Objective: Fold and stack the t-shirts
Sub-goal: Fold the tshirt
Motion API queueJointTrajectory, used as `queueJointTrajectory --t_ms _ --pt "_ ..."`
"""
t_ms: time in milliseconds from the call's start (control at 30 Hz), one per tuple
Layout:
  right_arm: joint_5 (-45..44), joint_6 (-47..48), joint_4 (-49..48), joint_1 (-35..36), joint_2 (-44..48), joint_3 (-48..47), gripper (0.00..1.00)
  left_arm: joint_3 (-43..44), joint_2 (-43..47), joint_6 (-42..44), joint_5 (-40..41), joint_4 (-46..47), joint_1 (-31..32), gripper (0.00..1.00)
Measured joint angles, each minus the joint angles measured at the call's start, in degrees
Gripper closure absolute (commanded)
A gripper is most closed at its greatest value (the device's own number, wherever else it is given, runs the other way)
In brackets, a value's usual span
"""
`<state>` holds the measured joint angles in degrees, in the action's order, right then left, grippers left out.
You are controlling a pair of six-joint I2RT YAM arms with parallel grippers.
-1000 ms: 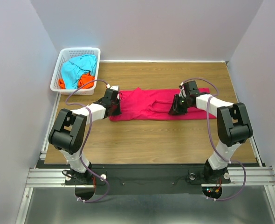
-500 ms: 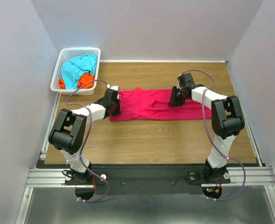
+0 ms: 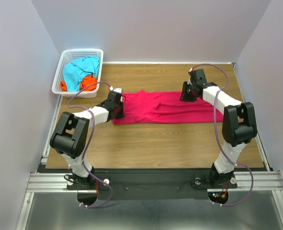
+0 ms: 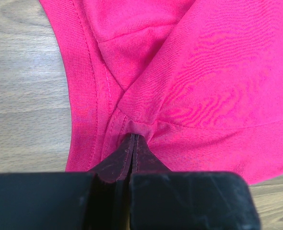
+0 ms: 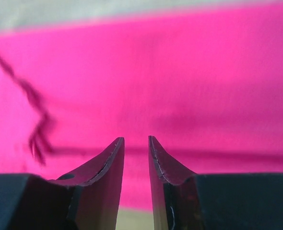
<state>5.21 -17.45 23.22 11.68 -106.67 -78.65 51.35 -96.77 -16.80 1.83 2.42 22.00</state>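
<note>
The crimson-pink t-shirt (image 3: 165, 108) lies spread in a long strip across the wooden table (image 3: 156, 143). My left gripper (image 3: 116, 109) is shut on its left end; in the left wrist view the jaws (image 4: 133, 137) pinch a fold of pink cloth (image 4: 204, 86) next to a hemmed edge. My right gripper (image 3: 187, 93) hovers over the shirt's far edge, right of the middle. In the right wrist view the gripper (image 5: 135, 140) has its jaws a little apart with nothing between them, and the pink cloth (image 5: 180, 72) is below. The turquoise-blue t-shirt (image 3: 80, 69) and the orange t-shirt (image 3: 88, 83) lie crumpled in the basket.
A white plastic lattice basket (image 3: 66, 57) stands at the table's back left corner. Grey walls enclose the table on three sides. Bare wood shows in front of the shirt and along the back.
My right gripper has moved from the middle of the shirt back and to the right, to its far edge. The left gripper has stayed shut on the shirt's left end.
</note>
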Motion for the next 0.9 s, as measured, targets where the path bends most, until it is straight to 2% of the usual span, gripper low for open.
queueJointTrajectory --t_ms 233,367,900 --pt "5.3 0.1 3.4 2.2 6.2 11.4 0.68 0.0 0.0 0.0 0.0 0.0 0.0 1.00" --pt "7.3 -0.6 4.7 3.6 6.4 14.0 0.68 0.0 0.0 0.0 0.0 0.0 0.0 1.00" --pt "6.5 -1.2 4.2 3.9 -3.9 3.5 0.68 -0.3 0.4 -0.1 -0.1 -0.2 0.0 1.00"
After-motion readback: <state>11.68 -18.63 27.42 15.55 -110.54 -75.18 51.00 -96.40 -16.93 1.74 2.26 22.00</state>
